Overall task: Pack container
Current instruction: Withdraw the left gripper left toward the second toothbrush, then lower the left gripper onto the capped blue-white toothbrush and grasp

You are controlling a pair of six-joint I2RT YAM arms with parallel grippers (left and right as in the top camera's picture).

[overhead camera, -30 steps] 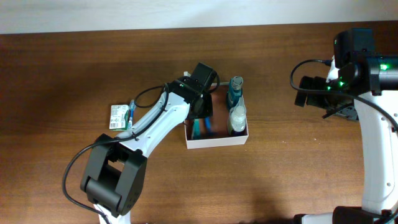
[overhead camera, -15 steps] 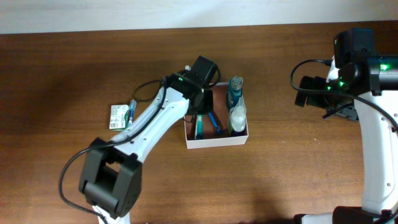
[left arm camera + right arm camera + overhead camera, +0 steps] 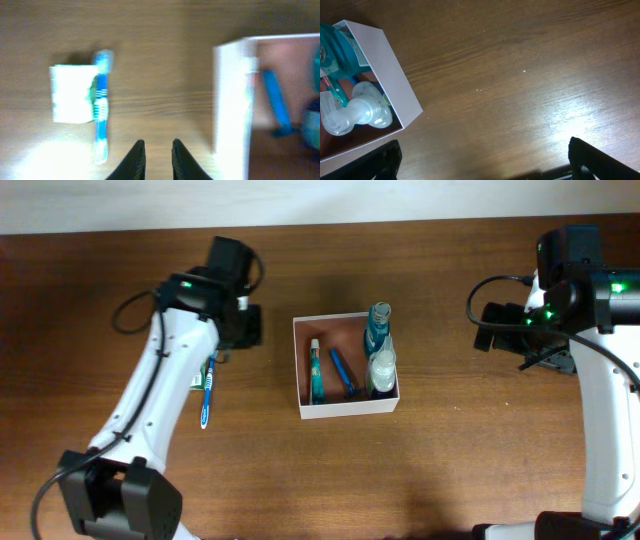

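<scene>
The container point(image 3: 345, 409), a shallow white-walled box with a reddish-brown inside, stands mid-table. In it are a teal bottle point(image 3: 379, 327), a clear bottle point(image 3: 381, 370), a thin tube point(image 3: 316, 375) and a blue stick-like item point(image 3: 343, 373). My left gripper point(image 3: 243, 328) hovers left of the box, shut with only a narrow gap and nothing in it. In the left wrist view the left gripper point(image 3: 154, 150) is above bare wood, between a blue toothbrush point(image 3: 101, 107) and the container wall point(image 3: 232, 100). My right gripper point(image 3: 492, 160) hangs wide open and empty, far right of the container point(image 3: 385, 75).
A blue toothbrush point(image 3: 207, 395) lies on the table left of the box, beside a white packet point(image 3: 72, 93). The right arm point(image 3: 600, 380) stands along the right edge. Brown wood stretches between the box and the right gripper point(image 3: 497, 327).
My left arm has pulled out of the container and swung left over the table near the toothbrush. The tube and blue item now lie uncovered in the box. The right arm has not moved.
</scene>
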